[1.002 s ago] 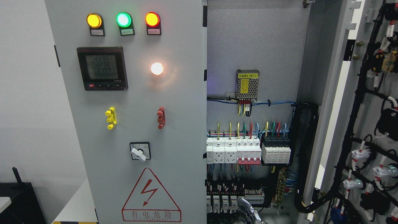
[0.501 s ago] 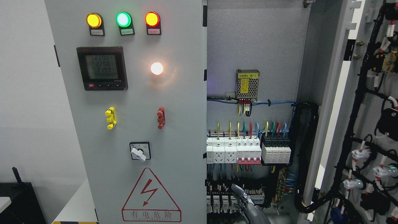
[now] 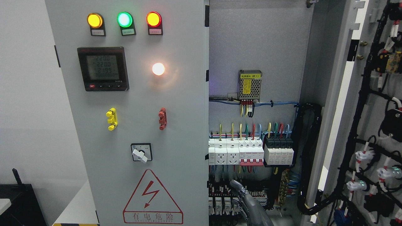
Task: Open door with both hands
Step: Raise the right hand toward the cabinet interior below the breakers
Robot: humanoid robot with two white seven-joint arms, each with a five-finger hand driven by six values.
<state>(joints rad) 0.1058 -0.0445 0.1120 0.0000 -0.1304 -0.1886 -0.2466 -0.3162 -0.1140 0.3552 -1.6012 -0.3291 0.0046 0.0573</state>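
We should hook our right hand [image 3: 248,204], fingers loose and empty, behind the left door's [image 3: 141,94] right edge, then pull.

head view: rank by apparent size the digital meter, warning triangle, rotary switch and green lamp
1. warning triangle
2. digital meter
3. rotary switch
4. green lamp
All sit on the same door face, so nearness hardly skews this.

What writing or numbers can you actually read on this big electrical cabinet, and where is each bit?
"有电危险": under the lightning bolt in the red warning triangle on the closed door.
"220.0", "220.0", roughly "219.9": on the black meter; its bottom row is blurred.
"(B1)": on the yellow label of the power supply inside; the rest is blurred.
Tags under the three lamps: too small.
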